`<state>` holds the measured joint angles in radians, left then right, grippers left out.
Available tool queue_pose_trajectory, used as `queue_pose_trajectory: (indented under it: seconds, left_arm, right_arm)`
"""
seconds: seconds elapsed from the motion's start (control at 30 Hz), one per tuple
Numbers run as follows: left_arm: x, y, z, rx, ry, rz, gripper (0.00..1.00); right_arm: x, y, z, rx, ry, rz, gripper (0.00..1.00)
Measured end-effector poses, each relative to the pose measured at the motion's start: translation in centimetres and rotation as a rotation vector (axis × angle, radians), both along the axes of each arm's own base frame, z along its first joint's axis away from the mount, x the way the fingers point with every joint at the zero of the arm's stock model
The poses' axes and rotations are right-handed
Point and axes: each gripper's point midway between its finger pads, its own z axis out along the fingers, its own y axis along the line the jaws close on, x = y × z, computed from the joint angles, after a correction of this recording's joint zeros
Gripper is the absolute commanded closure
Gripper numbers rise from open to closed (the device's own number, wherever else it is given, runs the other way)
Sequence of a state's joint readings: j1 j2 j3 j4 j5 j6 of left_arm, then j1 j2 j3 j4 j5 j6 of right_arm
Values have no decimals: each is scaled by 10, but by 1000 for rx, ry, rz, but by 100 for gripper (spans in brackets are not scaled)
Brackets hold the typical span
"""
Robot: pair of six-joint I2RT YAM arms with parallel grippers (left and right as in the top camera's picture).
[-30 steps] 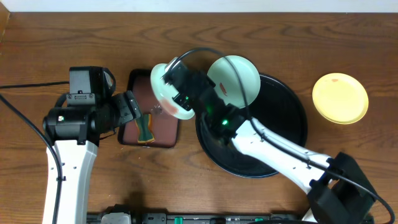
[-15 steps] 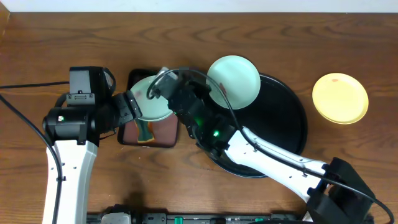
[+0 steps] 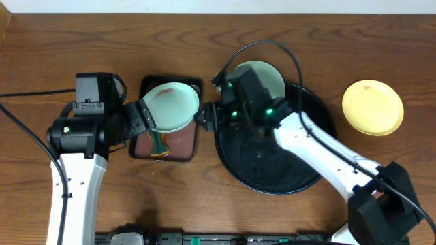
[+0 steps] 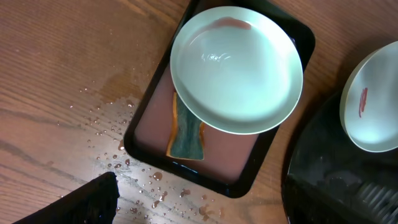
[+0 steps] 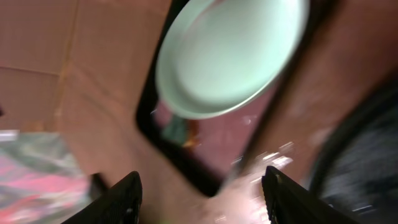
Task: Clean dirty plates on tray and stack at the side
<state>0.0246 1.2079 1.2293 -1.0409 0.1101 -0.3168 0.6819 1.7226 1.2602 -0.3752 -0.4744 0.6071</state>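
The pale mint-green round plate point(image 3: 170, 107) is lying left of centre between the left gripper point(image 3: 142, 117) and right gripper point(image 3: 204, 117), both jaws gaping empty, left seemingly nearer

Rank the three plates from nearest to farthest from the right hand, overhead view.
1. Left mint plate, on the brown tray, beside the right hand.
2. Right mint plate, on the black tray.
3. Yellow plate, far right.

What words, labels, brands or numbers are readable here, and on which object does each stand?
None readable. No writing shows on the mint-green plate over the reddish-brown tray, the black tray or the yellow plate.
The green patch at the overhead view's bottom edge is too small.
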Motion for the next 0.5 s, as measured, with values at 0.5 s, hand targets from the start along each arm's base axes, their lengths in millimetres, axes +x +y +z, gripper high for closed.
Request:
queue_pose_trajectory:
  seconds: [0.5]
  left_arm:
    - [0,0,0,0,-1,0,15]
  right_arm:
    - [-19,69,-91,-1,296,-242,42]
